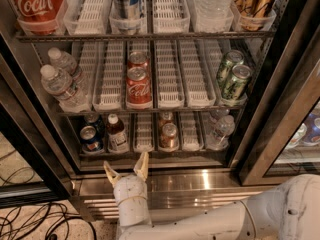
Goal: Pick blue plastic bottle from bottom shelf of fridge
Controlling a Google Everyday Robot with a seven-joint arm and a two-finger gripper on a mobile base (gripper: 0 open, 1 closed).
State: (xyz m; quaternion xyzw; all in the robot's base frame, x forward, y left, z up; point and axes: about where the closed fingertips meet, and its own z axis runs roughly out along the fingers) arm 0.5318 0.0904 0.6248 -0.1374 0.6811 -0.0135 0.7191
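The fridge (40,134) stands open before me. On its bottom shelf (150,153) the blue plastic bottle (116,133) stands upright in the second lane from the left, with a white cap, dark liquid and a pale label. My gripper (126,168) is open and empty, fingers pointing up and spread. It sits just in front of and below the shelf's front edge, slightly right of the bottle, touching nothing.
A dark blue soda can (90,138) stands left of the bottle. A brown can (168,135) and a clear water bottle (221,130) are further right on the same shelf. Red cola cans (138,86), green cans (231,80) and water bottles (61,86) fill the shelf above. Cables (35,221) lie on the floor.
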